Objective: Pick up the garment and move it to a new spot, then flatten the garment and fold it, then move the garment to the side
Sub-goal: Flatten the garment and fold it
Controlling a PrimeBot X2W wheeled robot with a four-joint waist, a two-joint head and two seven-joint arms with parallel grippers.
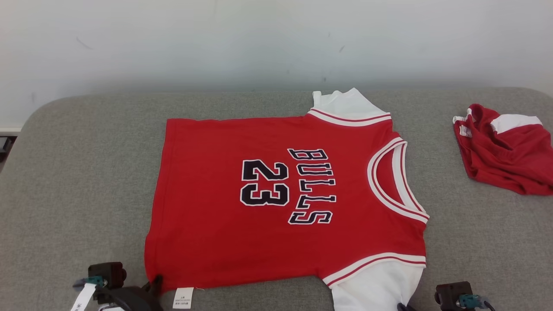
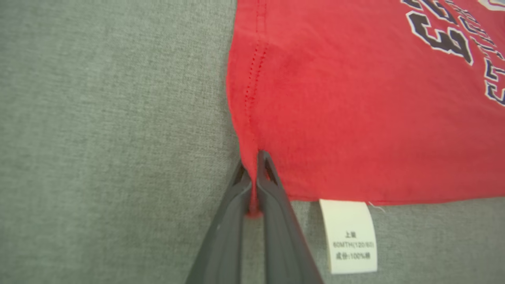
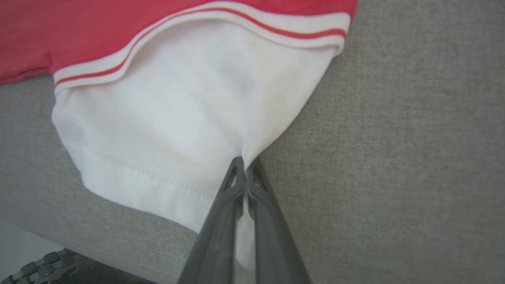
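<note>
Along the near edge of the grey cushion (image 1: pixel 77 181), the red shirt (image 1: pixel 216 224) lies flat. Your left gripper (image 2: pixel 253 159) is clamped on its hem corner (image 2: pixel 245 130), your right gripper (image 3: pixel 244 163) on the white sleeve (image 3: pixel 165 118). It's light, limp cloth, likely to sag; lift both together.

One jersey (image 1: pixel 285 194), one crumpled garment (image 1: pixel 505 151), two grippers (image 2: pixel 252 159) (image 3: pixel 245 159) — one label (image 2: pixel 349 236)

Red jersey (image 1: pixel 285 201) with white sleeves and "BULLS 23" lies flat, mid-frame, collar toward the right, hem left.
</note>
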